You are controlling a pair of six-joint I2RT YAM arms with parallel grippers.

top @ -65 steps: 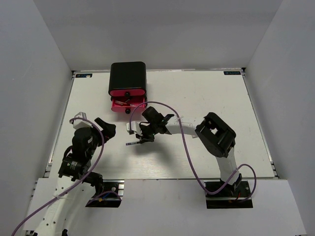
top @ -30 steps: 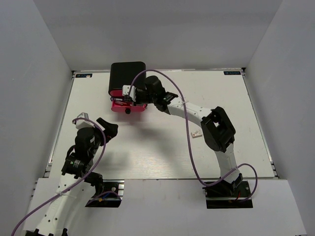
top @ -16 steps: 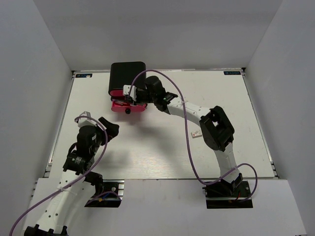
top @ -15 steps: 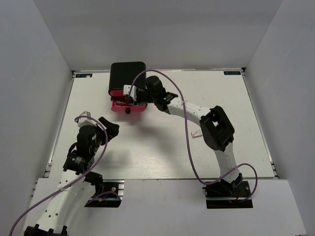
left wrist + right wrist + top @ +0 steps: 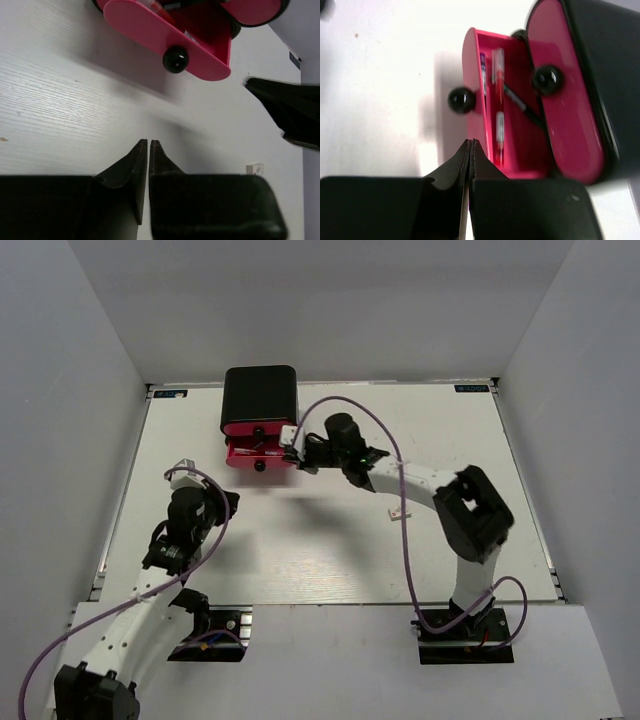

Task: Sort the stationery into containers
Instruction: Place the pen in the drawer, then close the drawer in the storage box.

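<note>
Two shut, empty pincers: left gripper [image 5: 149, 150], and right gripper [image 5: 297, 455] at the open drawer's [image 5: 240, 460] three o'clock (pens [image 5: 497, 75] inside) — its knob [image 5: 259, 467] wanted a square push toward twelve.

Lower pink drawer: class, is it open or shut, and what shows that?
Open. The lower drawer sticks out well past the drawer front above, and pens lie visible inside it.
</note>
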